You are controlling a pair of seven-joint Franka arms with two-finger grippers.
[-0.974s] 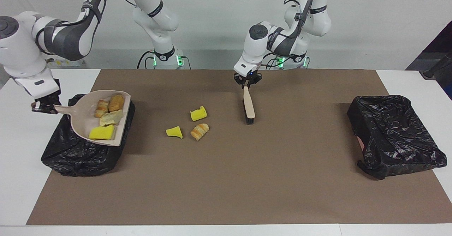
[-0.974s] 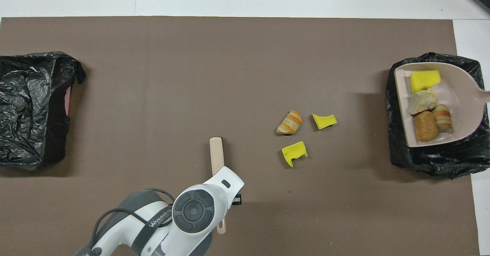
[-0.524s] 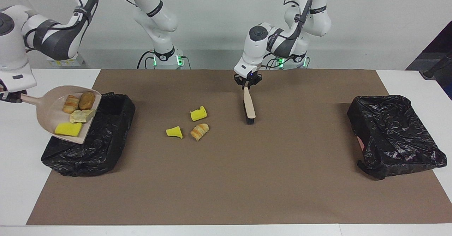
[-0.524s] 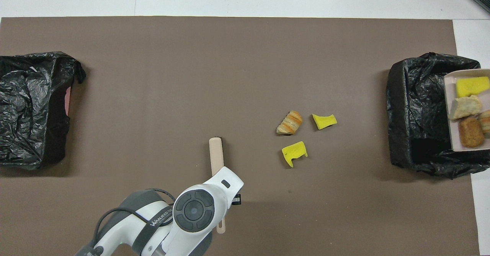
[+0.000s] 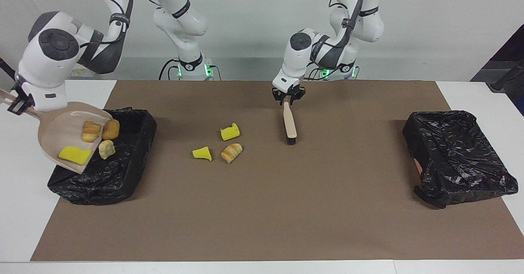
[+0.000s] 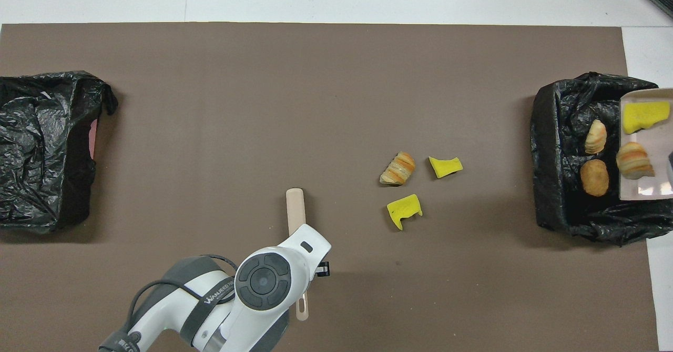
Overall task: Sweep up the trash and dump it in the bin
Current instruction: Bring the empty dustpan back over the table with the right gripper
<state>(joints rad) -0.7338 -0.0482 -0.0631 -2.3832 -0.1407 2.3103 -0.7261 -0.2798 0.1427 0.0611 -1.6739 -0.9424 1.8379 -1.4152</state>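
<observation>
My right gripper [image 5: 17,103] is shut on the handle of the beige dustpan [image 5: 57,128], which hangs tilted over the black bin [image 5: 106,171] at the right arm's end of the table. A yellow wedge [image 5: 75,154] and a striped pastry [image 5: 91,131] still lie in the pan. A brown piece [image 6: 594,177] and a pale piece [image 6: 596,136] are off its lip, over the bin's liner. More trash lies mid-mat: two yellow wedges [image 5: 230,132] [image 5: 202,153] and a striped pastry [image 5: 231,152]. My left gripper [image 5: 288,98] is at the handle of the brush [image 5: 290,124], which rests on the mat.
A second black-lined bin [image 5: 458,155] stands at the left arm's end of the table. The brown mat [image 5: 286,208] covers most of the white table. The left arm's wrist [image 6: 265,281] covers part of the brush handle in the overhead view.
The right arm has drawn the dustpan toward the table's end and tipped it. The brown and pale pieces have slid off into the bin. The left arm has barely moved.
</observation>
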